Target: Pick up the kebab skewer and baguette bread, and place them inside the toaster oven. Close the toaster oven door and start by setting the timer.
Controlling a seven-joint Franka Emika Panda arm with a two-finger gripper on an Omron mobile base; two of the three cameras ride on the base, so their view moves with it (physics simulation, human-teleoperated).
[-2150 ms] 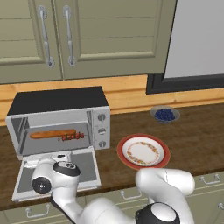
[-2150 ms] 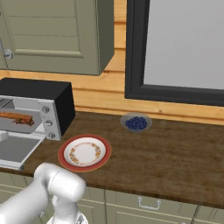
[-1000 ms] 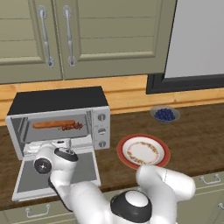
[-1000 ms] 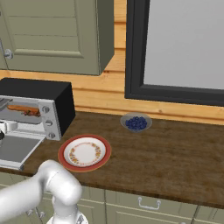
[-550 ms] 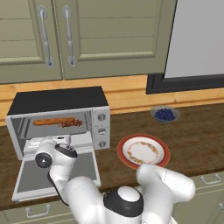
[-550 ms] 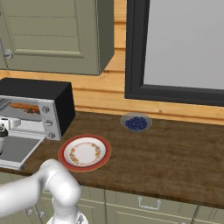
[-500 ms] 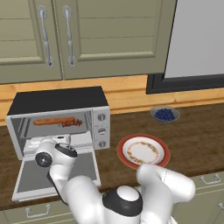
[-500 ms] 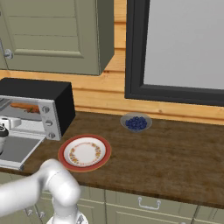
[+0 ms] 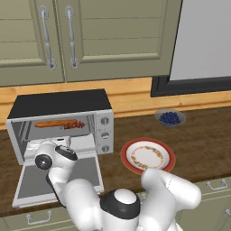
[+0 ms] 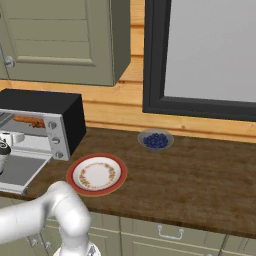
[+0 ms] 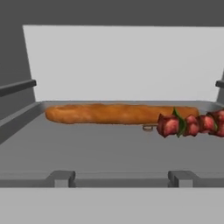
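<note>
Since prev. frame, arm was kept almost still at toaster oven point(image 9: 61, 122); jaw state couldn't be told. Baguette bread point(image 11: 113, 113) & kebab skewer point(image 11: 190, 124) were seen inside, touching. Toaster oven door point(image 9: 56, 178) was judged stiff, light; best pushed up by its front edge.

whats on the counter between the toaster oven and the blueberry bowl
In the left base view, the red-rimmed plate sits between the toaster oven and blueberry bowl, nearer the counter's front edge.

Glossy white rounded arm point(image 9: 149, 203), dark joints
</note>
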